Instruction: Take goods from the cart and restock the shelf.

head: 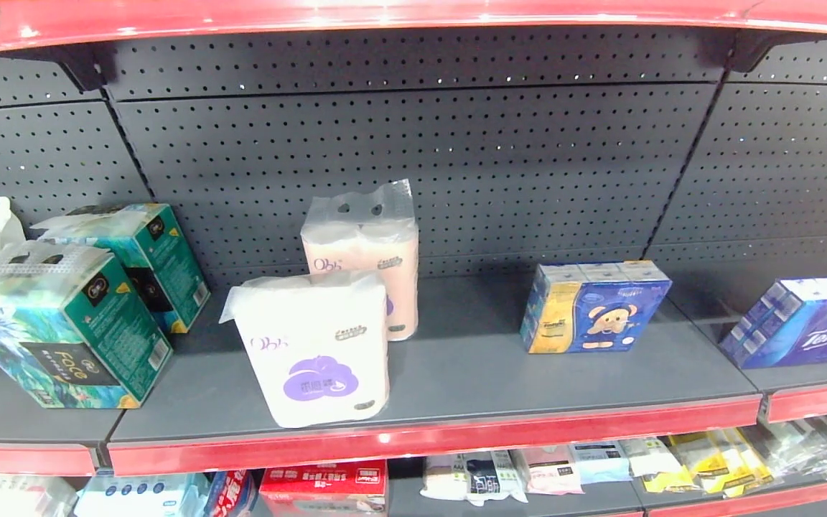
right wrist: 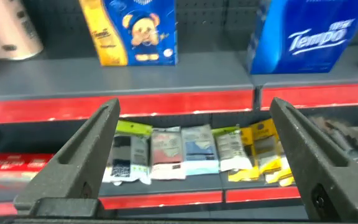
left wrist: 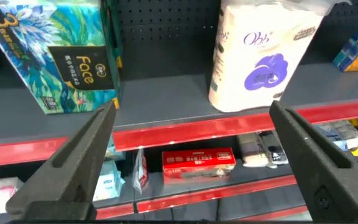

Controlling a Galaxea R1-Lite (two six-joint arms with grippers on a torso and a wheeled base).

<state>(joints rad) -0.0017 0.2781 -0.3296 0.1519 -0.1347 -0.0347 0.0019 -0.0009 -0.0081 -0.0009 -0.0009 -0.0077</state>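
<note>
Closest to me, both arms hang low before the shelf front. The left gripper [left wrist: 191,112] is spread wide with nothing in it, and the right gripper [right wrist: 194,106] is spread and bare too, so no goods are in hand.

Trouble, I'd say, starts at the red lip [head: 428,438]. The white pack [head: 316,352] at 7 o'clock stands just beside that lip. It looks soft and light, and an arm coming in with stock could nudge it over the edge. At 9 o'clock the green box [head: 62,330] sits tilted near the lip, so a brush there might tip it.

Behind it stands the rear green box [head: 151,258]. The pink pack [head: 370,258] is behind the white one, and I can't tell whether they touch. The bear pack [head: 593,309] at 3 o'clock and the blue pack [head: 801,323] beyond it stand well apart from the rest.

The shelf [head: 471,359] is flat grey metal, bare between the pink pack and the bear pack, which looks the likely spot. At the back runs a dark pegboard [head: 413,165]. At 12 o'clock a red upper shelf [head: 385,18] caps the bay and could catch a tall load.
</note>
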